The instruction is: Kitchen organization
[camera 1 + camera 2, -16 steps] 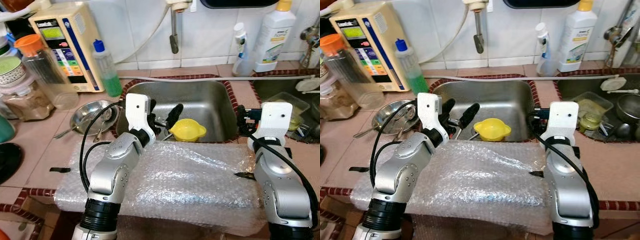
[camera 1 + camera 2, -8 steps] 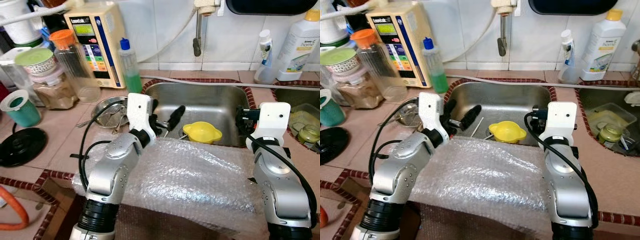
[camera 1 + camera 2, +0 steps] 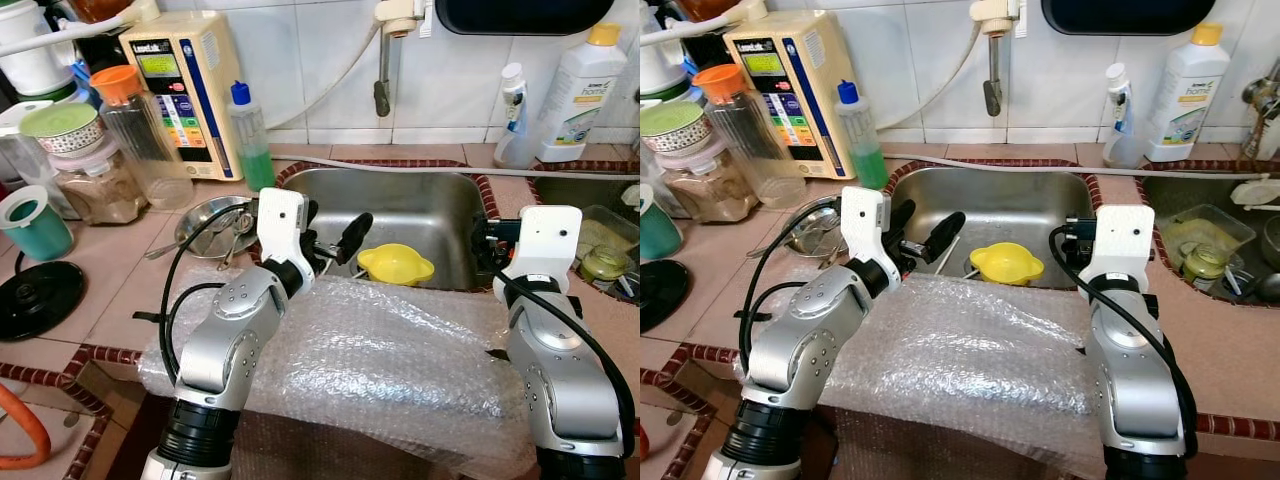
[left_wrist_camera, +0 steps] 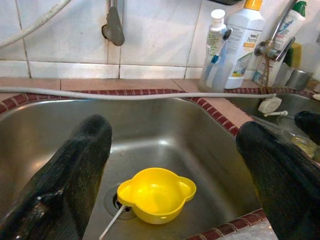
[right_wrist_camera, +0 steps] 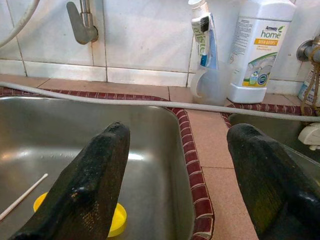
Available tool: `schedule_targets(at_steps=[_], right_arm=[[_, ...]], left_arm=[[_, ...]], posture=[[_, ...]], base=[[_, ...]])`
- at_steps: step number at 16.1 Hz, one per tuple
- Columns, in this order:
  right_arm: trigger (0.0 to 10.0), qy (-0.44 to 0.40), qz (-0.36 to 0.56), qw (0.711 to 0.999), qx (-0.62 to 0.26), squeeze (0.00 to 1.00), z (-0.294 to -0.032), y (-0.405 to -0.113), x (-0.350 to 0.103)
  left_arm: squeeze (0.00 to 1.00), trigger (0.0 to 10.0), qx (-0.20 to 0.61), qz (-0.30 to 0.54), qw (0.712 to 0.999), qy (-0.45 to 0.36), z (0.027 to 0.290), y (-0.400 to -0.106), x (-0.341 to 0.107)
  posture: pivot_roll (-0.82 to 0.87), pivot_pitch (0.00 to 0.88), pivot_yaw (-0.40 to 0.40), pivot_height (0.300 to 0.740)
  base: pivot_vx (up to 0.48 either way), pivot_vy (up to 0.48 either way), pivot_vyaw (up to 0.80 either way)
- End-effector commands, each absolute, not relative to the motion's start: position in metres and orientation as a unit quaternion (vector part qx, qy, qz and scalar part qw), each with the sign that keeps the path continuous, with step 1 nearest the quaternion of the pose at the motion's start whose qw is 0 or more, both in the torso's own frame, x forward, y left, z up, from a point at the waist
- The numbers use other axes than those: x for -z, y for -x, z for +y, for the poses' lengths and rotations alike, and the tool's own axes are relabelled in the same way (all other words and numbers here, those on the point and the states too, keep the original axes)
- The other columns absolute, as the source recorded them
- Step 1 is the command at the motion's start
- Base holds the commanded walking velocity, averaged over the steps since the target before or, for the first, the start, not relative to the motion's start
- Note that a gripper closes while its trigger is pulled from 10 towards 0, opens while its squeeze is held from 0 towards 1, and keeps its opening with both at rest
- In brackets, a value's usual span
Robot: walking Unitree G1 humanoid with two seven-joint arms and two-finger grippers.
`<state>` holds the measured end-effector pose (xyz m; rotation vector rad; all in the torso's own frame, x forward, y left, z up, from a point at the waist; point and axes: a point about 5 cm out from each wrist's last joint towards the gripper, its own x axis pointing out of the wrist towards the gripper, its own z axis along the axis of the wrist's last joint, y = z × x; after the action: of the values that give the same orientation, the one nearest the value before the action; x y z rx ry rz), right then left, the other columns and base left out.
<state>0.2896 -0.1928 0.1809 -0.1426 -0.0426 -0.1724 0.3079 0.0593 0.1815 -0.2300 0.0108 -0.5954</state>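
Left fingers [image 4: 75, 185] spread wide, empty, above the sink [image 3: 420, 205] | right fingers [image 5: 95, 190] spread at its right rim | yellow bowl [image 4: 156, 194] on the drain | lower your left gripper [image 3: 335, 235] straight, straddle one rim wall, avoid the white stick [image 4: 112, 224].

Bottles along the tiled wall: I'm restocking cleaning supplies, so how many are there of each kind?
Green-liquid squeeze bottle with blue cap: 1
White detergent bottle with yellow cap: 1
Total: 2
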Motion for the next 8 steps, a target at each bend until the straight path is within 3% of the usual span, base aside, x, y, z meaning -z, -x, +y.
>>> schedule_targets(at_steps=[1, 8], right_arm=[[10.0, 0.067, -0.030, 0.994, 0.078, 0.00, -0.1889, -0.2897, -0.1866], [10.0, 0.065, -0.031, 0.994, 0.080, 0.00, -0.1898, -0.2902, -0.1870]], left_arm=[[0.00, 10.0, 0.285, -0.003, 0.953, 0.107, 0.0623, -0.3079, -0.1854], [0.00, 10.0, 0.284, -0.003, 0.953, 0.105, 0.0631, -0.3092, -0.1860]], posture=[[-0.06, 0.000, 0.127, 0.740], [-0.06, 0.000, 0.131, 0.740]], base=[[0.000, 0.000, 0.00], [0.000, 0.000, 0.00]])
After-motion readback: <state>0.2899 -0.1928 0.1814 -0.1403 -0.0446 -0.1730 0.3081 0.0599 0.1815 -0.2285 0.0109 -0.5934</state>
